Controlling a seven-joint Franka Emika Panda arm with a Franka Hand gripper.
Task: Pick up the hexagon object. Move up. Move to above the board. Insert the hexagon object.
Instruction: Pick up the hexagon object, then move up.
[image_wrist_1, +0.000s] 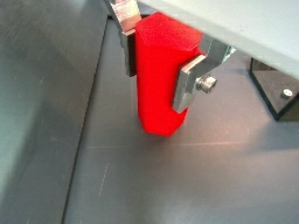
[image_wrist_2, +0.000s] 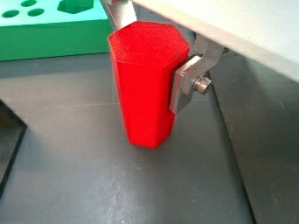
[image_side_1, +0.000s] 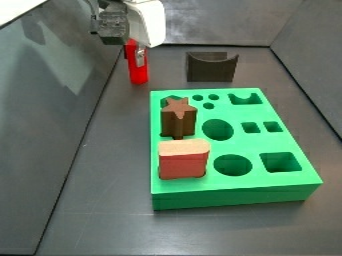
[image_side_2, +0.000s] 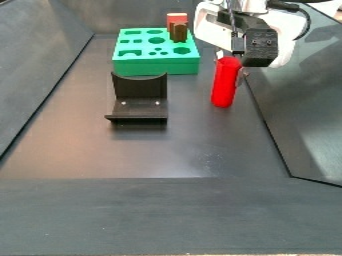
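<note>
Two silver fingers (image_wrist_2: 187, 83) of the gripper (image_wrist_1: 163, 66) are clamped on the hexagon object (image_wrist_1: 162, 83); straight lifting off the counter (image_wrist_1: 70, 175) is advised.

Both wrist views look down close past the hand (image_wrist_1: 162, 68); both side views face the floor from opposite ends.
</note>
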